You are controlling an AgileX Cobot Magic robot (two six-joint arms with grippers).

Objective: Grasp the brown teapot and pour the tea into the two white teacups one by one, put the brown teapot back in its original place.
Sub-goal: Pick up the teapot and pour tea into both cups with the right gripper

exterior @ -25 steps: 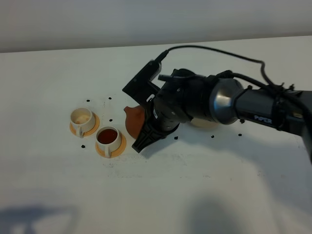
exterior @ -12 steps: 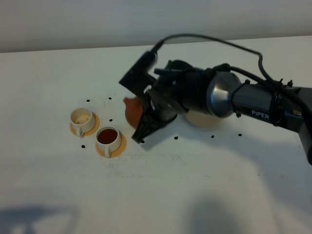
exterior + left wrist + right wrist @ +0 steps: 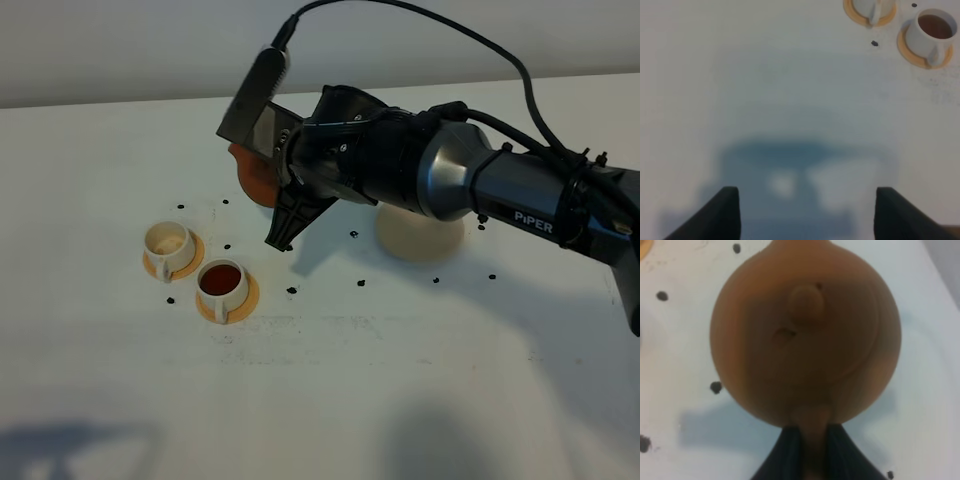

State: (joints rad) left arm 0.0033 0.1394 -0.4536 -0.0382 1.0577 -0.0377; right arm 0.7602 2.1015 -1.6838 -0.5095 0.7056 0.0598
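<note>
The jaws of the right gripper [image 3: 810,452] are clamped tight on the straight side handle of a squat, round reddish-brown clay teapot [image 3: 805,330]. Its knobbed lid is seated and seen from directly above. The pot is held clear of the white table [image 3: 330,400], with its shadow thrown on the surface beneath. In the high view it is carried beyond the cups, well to the left of the flat round cream-white coaster [image 3: 420,238].

Two small cream-white handled cups are set side by side on round orange saucers. The nearer cup [image 3: 222,281] is filled with dark reddish tea, while the farther cup [image 3: 167,241] shows a pale inside. Small black specks [image 3: 291,290] are scattered around them.

The left gripper [image 3: 807,215] is held above bare table, its jaws spread wide with nothing between them.
</note>
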